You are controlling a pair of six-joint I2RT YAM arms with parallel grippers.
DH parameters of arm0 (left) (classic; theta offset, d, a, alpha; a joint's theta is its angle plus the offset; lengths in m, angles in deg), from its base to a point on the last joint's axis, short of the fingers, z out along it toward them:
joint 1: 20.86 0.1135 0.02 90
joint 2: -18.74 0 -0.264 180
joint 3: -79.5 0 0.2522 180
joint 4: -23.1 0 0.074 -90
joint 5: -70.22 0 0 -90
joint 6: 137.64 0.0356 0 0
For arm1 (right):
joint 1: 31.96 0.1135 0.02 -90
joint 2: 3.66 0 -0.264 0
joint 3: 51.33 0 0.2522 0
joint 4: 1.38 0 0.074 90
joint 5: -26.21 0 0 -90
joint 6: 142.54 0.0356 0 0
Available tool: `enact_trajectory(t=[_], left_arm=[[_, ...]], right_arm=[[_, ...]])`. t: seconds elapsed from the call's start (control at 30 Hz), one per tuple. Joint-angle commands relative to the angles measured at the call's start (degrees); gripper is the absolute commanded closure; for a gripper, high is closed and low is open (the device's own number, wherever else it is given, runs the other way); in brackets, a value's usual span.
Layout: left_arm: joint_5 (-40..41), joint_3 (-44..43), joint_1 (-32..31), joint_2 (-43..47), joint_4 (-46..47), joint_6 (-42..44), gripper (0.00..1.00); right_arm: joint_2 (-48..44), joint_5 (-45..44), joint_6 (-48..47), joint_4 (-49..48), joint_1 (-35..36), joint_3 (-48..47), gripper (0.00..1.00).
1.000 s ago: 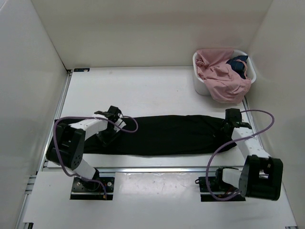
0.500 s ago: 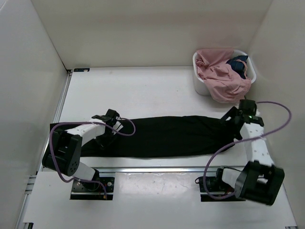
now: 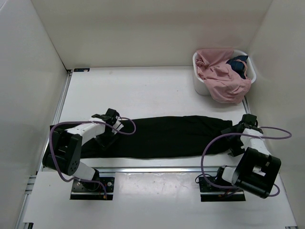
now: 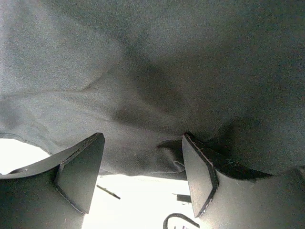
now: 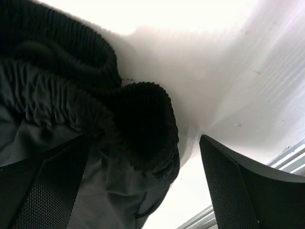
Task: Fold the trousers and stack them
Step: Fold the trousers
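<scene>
Lengthwise, the trousers (image 3: pixel 162 136) lie left-to-right, waistband rightward; both pairs of jaws gape wide.

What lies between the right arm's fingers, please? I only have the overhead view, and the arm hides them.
Observer: The right fingers stand wide apart. A ribbed band of the trousers lies in the gap just ahead of them on the table, not gripped.
Operator: Thank you. And how do the left fingers stand?
Observer: The left fingers are open too, and the edge of the trousers sits between them, with white table showing below it.
Operator: Is the fabric smooth there?
Observer: No, it shows soft folds just beyond the fingertips.
</scene>
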Motion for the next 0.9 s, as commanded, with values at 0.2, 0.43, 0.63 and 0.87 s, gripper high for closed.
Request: enact_trajectory(t=[0.2, 0.43, 0.63, 0.87], left_arm=[[-6.3, -1.19, -0.07, -2.85, 2.11, -1.21, 0.22], [-4.54, -6.2, -0.07, -7.86, 2.65, -0.68, 0.22], [-8.57, -16.39, -3.58, -9.89, 0.19, 0.37, 0.22], [-15.45, -33.8, -3.59, -14.54, -8.95, 0.9, 0.17]], right_arm=[[16.21, 3.85, 6.59, -21.73, 0.4, 3.29, 0.28], [18.67, 2.36, 7.13, -23.23, 0.4, -0.04, 1.0], [13.17, -6.67, 2.65, -16.13, 0.4, -5.14, 1.0], [0.06, -18.9, -7.19, -7.34, -1.97, -13.93, 1.0]])
